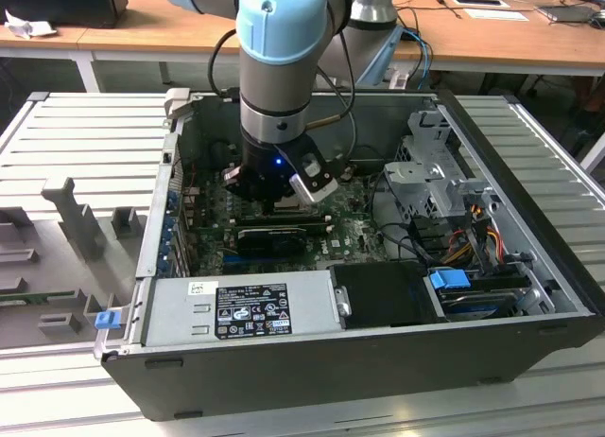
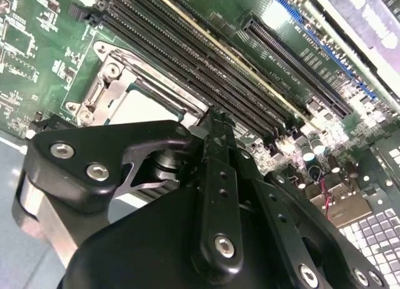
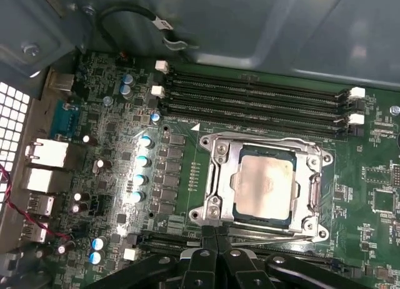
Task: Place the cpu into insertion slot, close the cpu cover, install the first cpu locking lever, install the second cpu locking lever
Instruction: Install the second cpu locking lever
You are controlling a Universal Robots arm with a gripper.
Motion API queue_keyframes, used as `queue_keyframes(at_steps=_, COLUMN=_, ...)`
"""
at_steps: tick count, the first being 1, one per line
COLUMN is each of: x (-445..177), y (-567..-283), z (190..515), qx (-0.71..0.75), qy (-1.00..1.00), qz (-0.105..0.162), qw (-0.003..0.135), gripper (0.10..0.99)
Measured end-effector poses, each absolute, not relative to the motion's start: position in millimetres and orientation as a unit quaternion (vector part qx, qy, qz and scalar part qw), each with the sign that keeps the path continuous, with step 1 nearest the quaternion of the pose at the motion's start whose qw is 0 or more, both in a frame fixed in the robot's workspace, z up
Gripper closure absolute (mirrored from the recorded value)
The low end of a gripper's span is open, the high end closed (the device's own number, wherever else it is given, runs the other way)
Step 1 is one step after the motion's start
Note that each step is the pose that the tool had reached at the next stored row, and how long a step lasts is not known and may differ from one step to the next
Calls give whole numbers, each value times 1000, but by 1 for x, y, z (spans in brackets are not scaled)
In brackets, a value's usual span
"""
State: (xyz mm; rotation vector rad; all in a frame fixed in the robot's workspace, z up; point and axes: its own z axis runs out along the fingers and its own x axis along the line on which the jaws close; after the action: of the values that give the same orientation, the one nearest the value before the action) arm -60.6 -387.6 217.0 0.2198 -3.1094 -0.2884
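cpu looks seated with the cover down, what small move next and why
Probably ease the end effector sideways along the socket edge to press the locking lever home. The cpu already lies in the insertion slot under the cpu cover, and the shut fingers sit right at that lever-side edge.

Gripper (image 2: 215, 123) linkage hides part of the cpu (image 2: 140, 107); socket corner too.

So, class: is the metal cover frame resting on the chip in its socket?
Touching. In the first wrist view the cover frame lies flat around the chip, its inner edges overlapping the chip's rim.
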Motion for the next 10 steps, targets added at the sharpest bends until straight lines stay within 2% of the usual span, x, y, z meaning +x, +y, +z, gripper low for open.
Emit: queue_keyframes(at_steps=10, x=-66, y=-400, z=215, qx=71, qy=-989, qz=-129, qw=2, gripper=980)
